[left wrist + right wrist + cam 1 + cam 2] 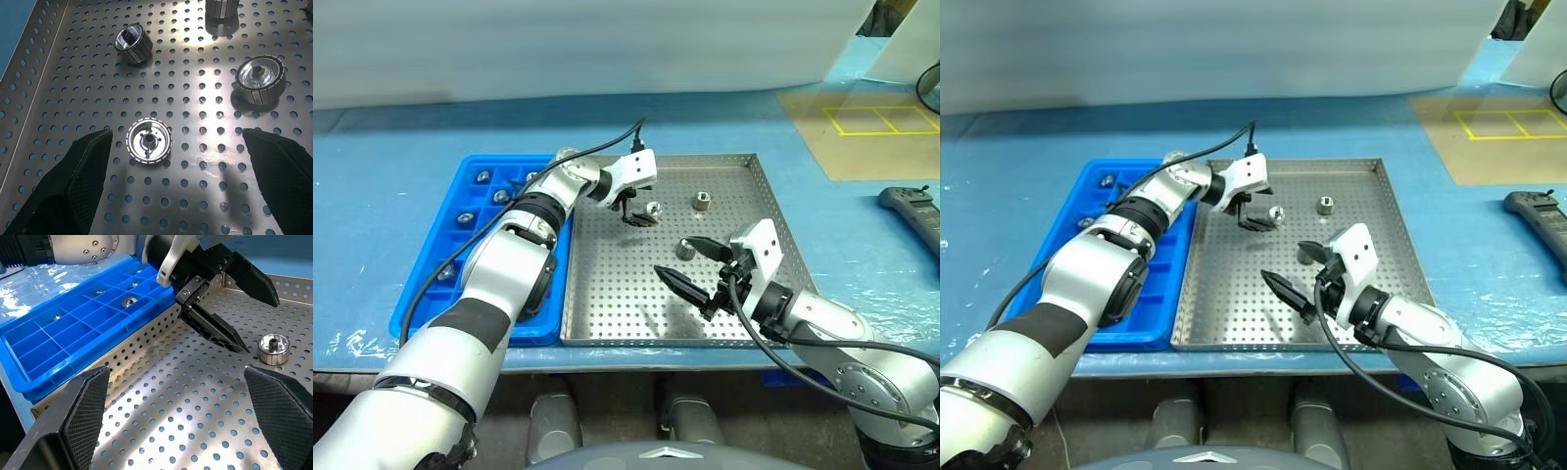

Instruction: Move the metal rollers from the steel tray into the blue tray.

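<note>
Head pair high over the steel tray (773, 235); wrist views low, close above its perforated floor.

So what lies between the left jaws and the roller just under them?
Nothing: in the left wrist view the roller stands on bare steel tray floor between the open left gripper jaws, untouched.
</note>
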Tool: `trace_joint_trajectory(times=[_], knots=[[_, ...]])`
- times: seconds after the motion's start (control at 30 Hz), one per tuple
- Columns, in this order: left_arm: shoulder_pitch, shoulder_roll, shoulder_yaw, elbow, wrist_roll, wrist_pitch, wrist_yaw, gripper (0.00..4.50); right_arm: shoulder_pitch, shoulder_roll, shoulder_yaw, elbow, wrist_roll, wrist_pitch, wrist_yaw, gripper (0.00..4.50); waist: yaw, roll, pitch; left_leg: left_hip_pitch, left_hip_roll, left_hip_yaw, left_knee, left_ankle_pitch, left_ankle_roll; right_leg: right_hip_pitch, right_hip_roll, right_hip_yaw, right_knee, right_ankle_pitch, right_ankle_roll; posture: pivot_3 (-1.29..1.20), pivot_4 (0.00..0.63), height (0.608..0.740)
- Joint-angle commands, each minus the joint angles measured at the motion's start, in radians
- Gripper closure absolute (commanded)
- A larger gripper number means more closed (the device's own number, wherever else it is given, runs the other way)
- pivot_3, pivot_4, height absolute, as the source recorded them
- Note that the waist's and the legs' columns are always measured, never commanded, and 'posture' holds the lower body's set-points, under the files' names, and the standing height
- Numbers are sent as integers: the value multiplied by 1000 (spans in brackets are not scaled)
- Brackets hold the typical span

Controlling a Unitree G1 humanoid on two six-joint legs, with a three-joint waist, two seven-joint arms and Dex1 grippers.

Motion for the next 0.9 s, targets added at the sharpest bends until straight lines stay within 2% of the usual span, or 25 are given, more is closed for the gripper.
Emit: trace_joint_trajectory(times=[0.03, 0.43, 0.9], knots=[[-17, -2, 13, -6, -7, -13, 10, 16, -21, -6, 2, 1, -24, -42, 8, 0, -1, 0, 0, 0, 0, 0, 0, 0, 0, 0, 0, 0, 0, 0, 0, -290, 150, 740], [8, -5, 14, -11, -10, -27, 25, 16, -86, 2, 17, 83, -103, -115, 28, 0, -2, 0, 0, 0, 0, 0, 0, 0, 0, 0, 0, 0, 0, 0, 0, -300, 150, 740], [30, -16, 31, -27, -33, -36, 30, 16, -40, -32, 33, 50, -74, -66, 69, 0, -1, 0, 0, 0, 0, 0, 0, 0, 0, 0, 0, 0, 0, 0, 0, -249, 150, 740]])
